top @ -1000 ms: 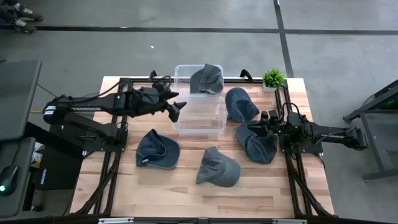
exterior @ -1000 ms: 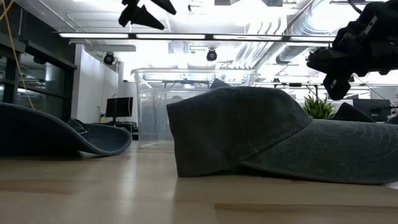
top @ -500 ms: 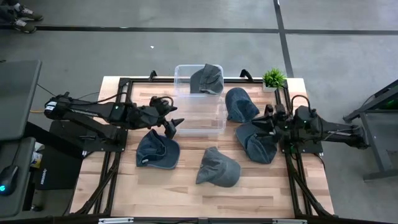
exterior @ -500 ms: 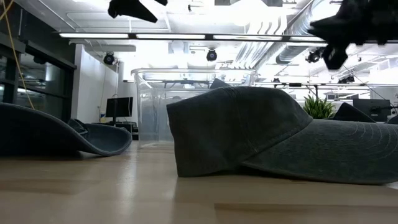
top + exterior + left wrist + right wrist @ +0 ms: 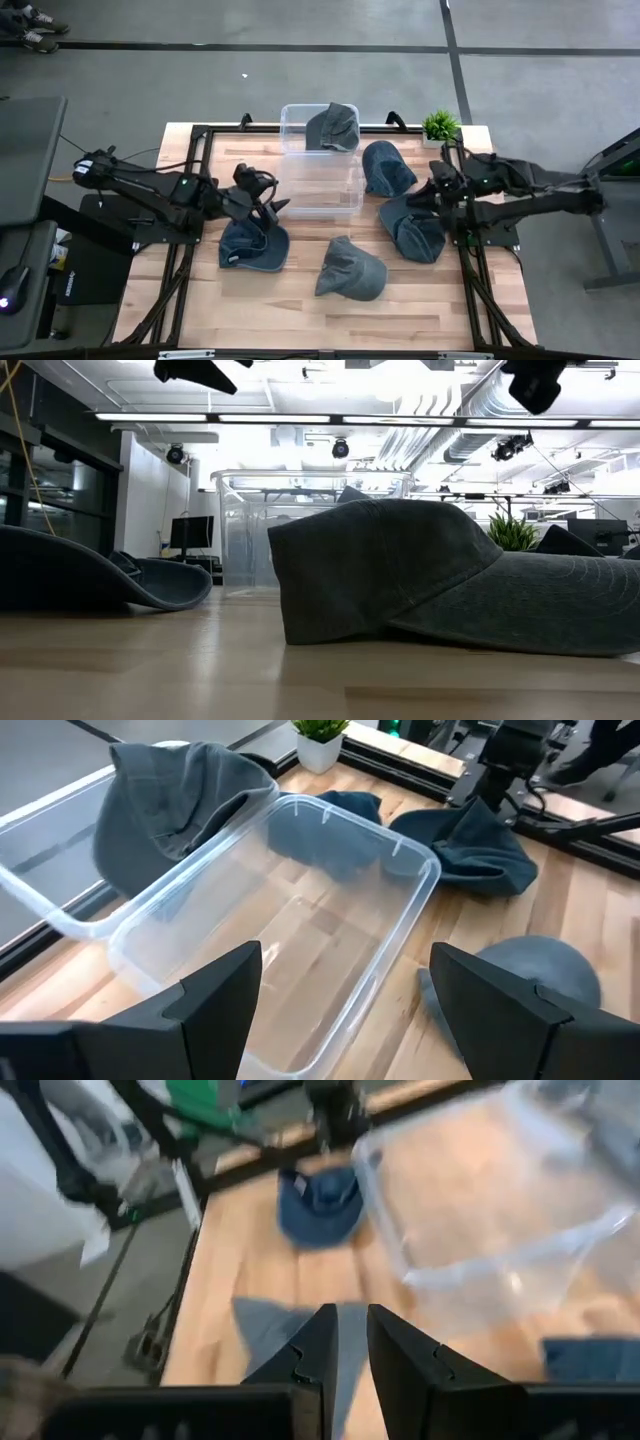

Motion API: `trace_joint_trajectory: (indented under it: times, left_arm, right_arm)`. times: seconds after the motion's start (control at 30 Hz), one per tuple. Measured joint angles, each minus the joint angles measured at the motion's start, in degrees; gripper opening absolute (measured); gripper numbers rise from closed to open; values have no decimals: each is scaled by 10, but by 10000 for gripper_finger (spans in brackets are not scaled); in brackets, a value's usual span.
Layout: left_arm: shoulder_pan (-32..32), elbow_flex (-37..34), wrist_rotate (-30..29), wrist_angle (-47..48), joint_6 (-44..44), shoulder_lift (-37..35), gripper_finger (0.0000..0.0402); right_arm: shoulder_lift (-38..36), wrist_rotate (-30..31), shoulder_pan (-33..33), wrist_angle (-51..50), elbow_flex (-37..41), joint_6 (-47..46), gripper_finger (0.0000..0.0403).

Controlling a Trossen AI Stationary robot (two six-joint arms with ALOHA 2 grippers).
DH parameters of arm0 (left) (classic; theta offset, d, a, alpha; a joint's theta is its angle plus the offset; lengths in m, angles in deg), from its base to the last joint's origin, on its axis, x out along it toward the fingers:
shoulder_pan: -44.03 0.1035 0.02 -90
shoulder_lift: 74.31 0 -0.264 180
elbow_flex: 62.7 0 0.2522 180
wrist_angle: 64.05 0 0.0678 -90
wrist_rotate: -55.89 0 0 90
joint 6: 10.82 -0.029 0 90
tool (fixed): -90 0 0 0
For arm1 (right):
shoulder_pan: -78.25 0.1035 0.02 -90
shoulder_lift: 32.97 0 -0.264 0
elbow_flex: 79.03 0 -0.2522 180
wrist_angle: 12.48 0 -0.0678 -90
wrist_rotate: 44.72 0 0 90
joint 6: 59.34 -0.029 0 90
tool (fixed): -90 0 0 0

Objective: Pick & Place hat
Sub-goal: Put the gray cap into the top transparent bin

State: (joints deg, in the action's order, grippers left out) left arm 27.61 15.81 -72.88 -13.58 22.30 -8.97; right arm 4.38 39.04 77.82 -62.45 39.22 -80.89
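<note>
Several dark blue-grey caps lie on the wooden table. One sits in the far end of the clear bin (image 5: 320, 165), crown up (image 5: 332, 127). Others rest at far right (image 5: 387, 167), right (image 5: 412, 228), near centre (image 5: 350, 268) and left (image 5: 252, 243). My left gripper (image 5: 275, 205) is open and hangs above the far edge of the left cap, beside the bin's near left corner; its wrist view shows wide-spread fingers (image 5: 345, 955) over the bin (image 5: 300, 910). My right gripper (image 5: 425, 195) is shut and empty, raised above the right cap.
A small potted plant (image 5: 439, 125) stands at the far right corner. Black frame rails run along the table's left and right sides. Bare wood lies along the near edge and at the near left. In the low view both grippers (image 5: 195, 370) (image 5: 535, 385) hang high above the caps.
My left gripper has swung from above the bin toward the table's near left, ending over the left cap's far edge. My right gripper has risen from above the right cap and drawn slightly toward the far edge. No cap has moved.
</note>
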Motion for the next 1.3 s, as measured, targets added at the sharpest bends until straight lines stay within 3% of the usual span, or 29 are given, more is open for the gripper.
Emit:
trace_joint_trajectory:
  times: [0.27, 0.37, 0.53, 0.67, 0.97, 1.13, 1.3]
  left_arm:
    - [-33, 0, -40, 35, 16, 0, 287]
    - [-40, 0, -49, 49, 19, 0, 287]
    - [-40, 0, -48, 59, 21, -1, 287]
    - [-51, 0, -47, 68, 23, -5, 287]
    - [-113, 0, -88, 121, 86, -4, 287]
    - [-150, 0, -131, 166, 141, -4, 287]
    - [-172, 0, -142, 177, 162, -4, 287]
  right_arm:
    - [115, -29, 73, -107, -106, -237, 53]
    - [142, -62, 108, -109, -107, -333, 53]
    - [167, -56, 184, -81, -74, -466, 53]
    - [170, 8, 262, -8, -23, -558, 53]
    - [180, 292, 426, 259, 147, -755, 51]
    - [230, 305, 462, 362, 204, -811, 25]
    - [285, 283, 463, 393, 217, -840, 4]
